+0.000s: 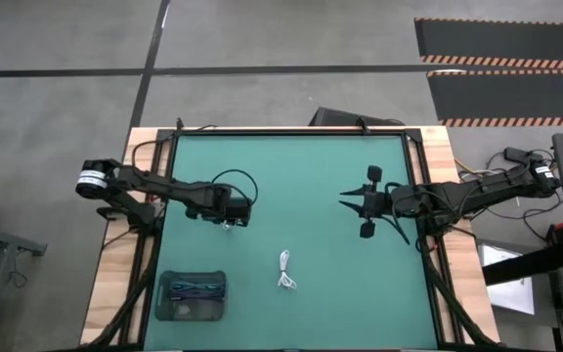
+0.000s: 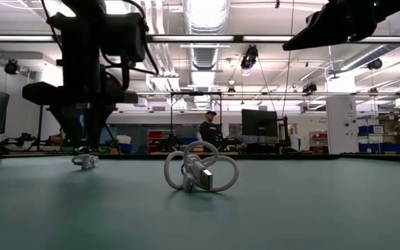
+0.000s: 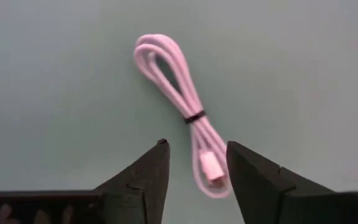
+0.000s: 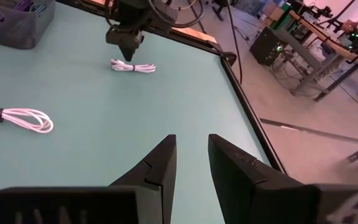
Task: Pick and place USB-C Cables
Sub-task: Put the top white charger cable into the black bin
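My left gripper point(image 2: 83, 154) hangs just above the green table point(image 2: 311, 208), with one white coiled cable point(image 2: 84, 161) lying directly below my fingertips. A second white coiled cable point(image 2: 200, 170) lies well to the side of my jaws, nearer the camera. A person point(image 2: 210, 132) stands beyond the table.

High view: overhead, straight down, far, whole tabletop point(image 1: 291, 186) and both arms. Low view: tabletop height, level toward room, white cable point(image 2: 200, 168) close. Left wrist view: down, close over white cable point(image 3: 185, 106) below fingertips. Right wrist view: across tabletop toward left arm. Both white cables shared by high, low, right wrist views.
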{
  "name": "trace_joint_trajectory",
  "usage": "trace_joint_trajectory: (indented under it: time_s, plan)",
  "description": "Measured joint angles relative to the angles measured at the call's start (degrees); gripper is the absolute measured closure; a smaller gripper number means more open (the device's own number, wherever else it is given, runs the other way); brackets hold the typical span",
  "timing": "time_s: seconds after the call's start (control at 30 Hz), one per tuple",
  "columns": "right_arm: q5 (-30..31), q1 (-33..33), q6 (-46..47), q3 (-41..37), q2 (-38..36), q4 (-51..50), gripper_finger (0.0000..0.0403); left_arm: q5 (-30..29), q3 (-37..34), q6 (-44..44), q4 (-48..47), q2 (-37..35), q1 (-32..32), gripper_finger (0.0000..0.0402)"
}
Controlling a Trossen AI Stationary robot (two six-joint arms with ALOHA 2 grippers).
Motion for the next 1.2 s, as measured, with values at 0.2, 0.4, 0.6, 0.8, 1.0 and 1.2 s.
trace_joint_trajectory:
  time_s: [0.2, 0.4, 0.6, 0.8, 1.0, 1.2]
  plan:
    - [0.1, 0.0, 0.0, -0.1, 0.0, 0.0, 0.0316, -1.0, -2.1, -0.1, 2.2, 0.0, 0.1, 0.0253]
    - [0.1, 0.0, 0.0, -0.1, 0.0, 0.0, 0.0316, -1.0, -3.2, 0.1, 6.5, 0.2, 0.1, 0.0252]
    - [0.1, 0.0, -0.4, -0.1, 0.0, 0.0, 0.0316, -3.6, -3.4, 0.1, 6.4, 0.2, 0.2, 0.0252]
    - [0.1, 0.0, -0.4, -0.2, 0.0, 0.0, 0.0316, -4.1, -3.6, 0.1, 6.3, 2.3, 0.2, 0.0253]
    - [0.1, 0.0, -0.4, -0.2, 0.0, 0.0, 0.0316, -5.5, -3.7, 0.3, 6.5, 5.5, 0.2, 0.0253]
    - [0.1, 0.0, -0.4, -0.2, 0.0, 0.0, 0.0316, -5.8, -3.6, 0.4, 6.5, 6.6, 0.2, 0.0253]
